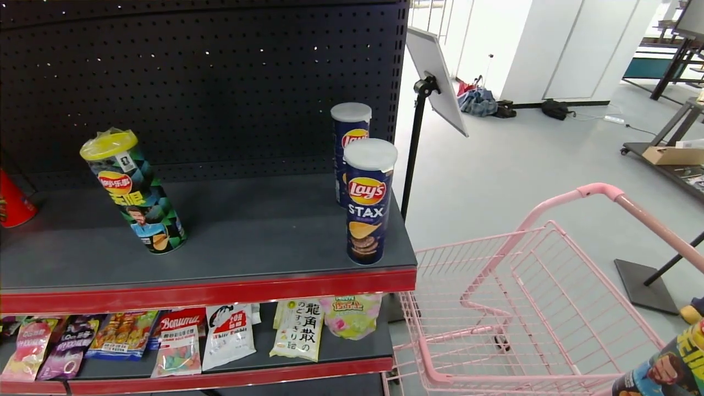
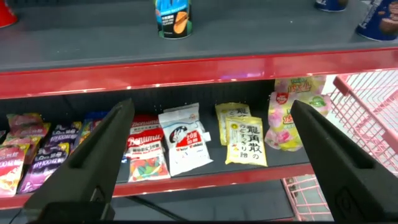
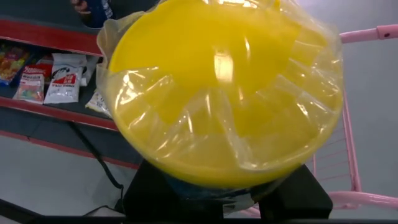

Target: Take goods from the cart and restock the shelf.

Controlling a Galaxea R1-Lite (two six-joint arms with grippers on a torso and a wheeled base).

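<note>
The top shelf board (image 1: 247, 231) carries a green chip can with a yellow lid (image 1: 135, 192), leaning at its left part. Two blue chip cans stand at its right end, one near the front edge (image 1: 367, 201) and one behind it (image 1: 350, 137). The pink cart (image 1: 528, 308) stands right of the shelf, its basket looking bare. A second yellow-lidded chip can (image 3: 224, 93) sits in my right gripper (image 3: 227, 198), which is shut on it; its body shows low beside the cart (image 1: 663, 366). My left gripper (image 2: 211, 168) is open in front of the lower shelf.
Snack bags (image 1: 228, 335) lie in a row on the lower shelf (image 2: 205, 183). A red can (image 1: 12, 203) stands at the top shelf's far left. A whiteboard on a stand (image 1: 437, 77) is behind the shelf's right end. Bare board lies between the green can and the blue cans.
</note>
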